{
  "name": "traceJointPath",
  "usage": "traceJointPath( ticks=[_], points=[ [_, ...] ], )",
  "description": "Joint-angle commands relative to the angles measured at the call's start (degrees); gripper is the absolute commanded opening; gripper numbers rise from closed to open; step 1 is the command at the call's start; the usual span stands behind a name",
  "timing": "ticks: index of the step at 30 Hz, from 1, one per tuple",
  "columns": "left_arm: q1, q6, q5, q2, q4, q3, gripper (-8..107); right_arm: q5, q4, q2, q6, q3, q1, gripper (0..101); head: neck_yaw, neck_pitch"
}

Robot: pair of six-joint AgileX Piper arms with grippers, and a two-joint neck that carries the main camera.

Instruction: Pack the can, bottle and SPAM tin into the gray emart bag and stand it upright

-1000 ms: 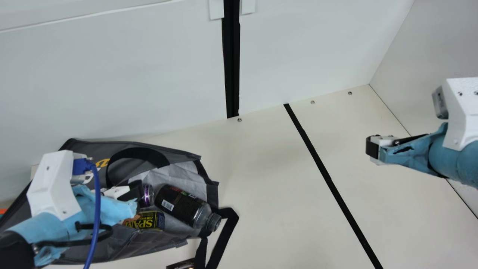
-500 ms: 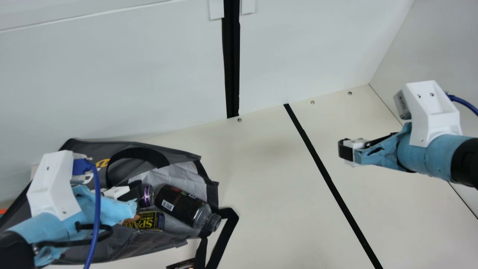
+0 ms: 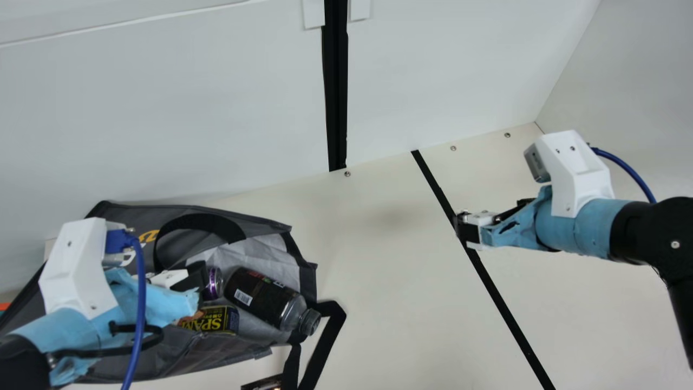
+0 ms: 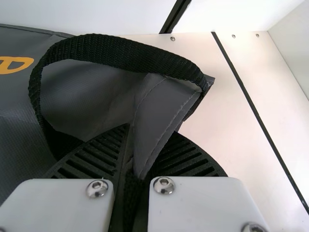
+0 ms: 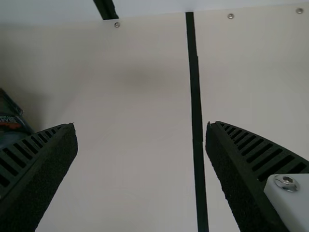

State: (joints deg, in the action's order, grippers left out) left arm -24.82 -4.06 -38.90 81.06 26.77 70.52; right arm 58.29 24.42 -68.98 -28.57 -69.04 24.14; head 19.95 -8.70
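Left gripper (image 3: 195,280) pinches the gray emart bag (image 3: 257,223); right gripper (image 3: 466,229) is spread above the table (image 3: 400,281). In the bag's mouth lie the can (image 3: 214,283), barcode-labelled bottle (image 3: 268,299) and SPAM tin (image 3: 231,320), its lettering yellow.

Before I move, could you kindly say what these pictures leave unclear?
Can: one end, main view, behind the left pincer.
SPAM tin: one end, main view, behind the left arm.
Gray emart bag: one end, main view, left edge cuts it.
Dark item: main view, bottom edge cuts it.
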Motion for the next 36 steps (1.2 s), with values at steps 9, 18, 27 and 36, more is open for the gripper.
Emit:
traceJointPath(
  ticks=[9, 18, 27, 36],
  points=[
    [0.0, 0.0, 0.0, 0.0, 0.0, 0.0, -8, -2.3, 4.9, -2.1, -5.6, 3.1, -2.1, 95, 0.0, -1.3],
    [0.0, 0.0, 0.0, 0.0, 0.0, 0.0, -8, -4.4, 8.4, -5.0, -10.0, 5.5, -5.1, 95, 0.0, -1.3],
    [0.0, 0.0, 0.0, 0.0, 0.0, 0.0, -8, -6.6, 13.0, -8.5, -14.9, 7.9, -8.1, 95, 0.0, -1.3],
    [0.0, 0.0, 0.0, 0.0, 0.0, 0.0, -8, -7.1, 19.7, -12.4, -21.9, 8.6, -9.8, 95, 0.0, -1.3]
  ],
)
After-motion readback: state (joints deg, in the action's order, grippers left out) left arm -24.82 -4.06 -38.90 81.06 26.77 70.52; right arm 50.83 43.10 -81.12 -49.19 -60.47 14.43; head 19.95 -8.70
